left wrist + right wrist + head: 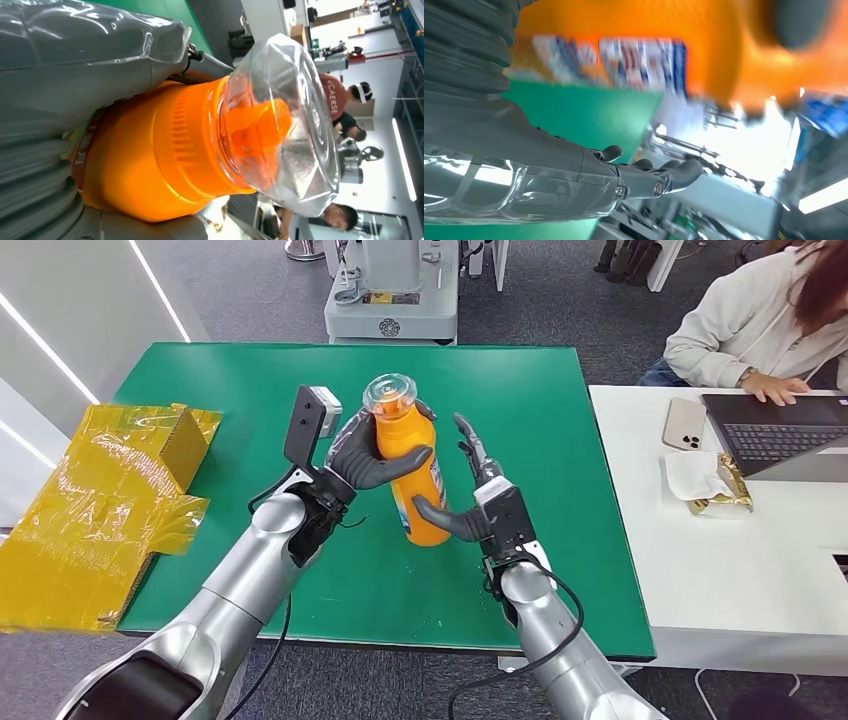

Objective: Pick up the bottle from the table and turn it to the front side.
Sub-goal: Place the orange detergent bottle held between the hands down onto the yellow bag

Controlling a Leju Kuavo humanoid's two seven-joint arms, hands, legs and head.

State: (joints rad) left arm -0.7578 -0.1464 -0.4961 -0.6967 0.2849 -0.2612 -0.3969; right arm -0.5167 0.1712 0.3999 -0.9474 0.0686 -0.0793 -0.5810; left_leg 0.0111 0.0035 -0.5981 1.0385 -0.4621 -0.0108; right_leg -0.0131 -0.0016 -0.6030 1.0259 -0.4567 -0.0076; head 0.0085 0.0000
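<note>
The left robot hand (pixel 372 455) is wrapped around the orange bottle (pixel 408 445), held above the green desk (pixel 560 440); the right robot hand (pixel 478 502) is kept spread beside it.

Yellow box (pixel 110 510) on green table (pixel 560 410) – person (pixel 750 325) w/ laptop (pixel 775 430) (phone (pixel 684 424) beside).
</note>
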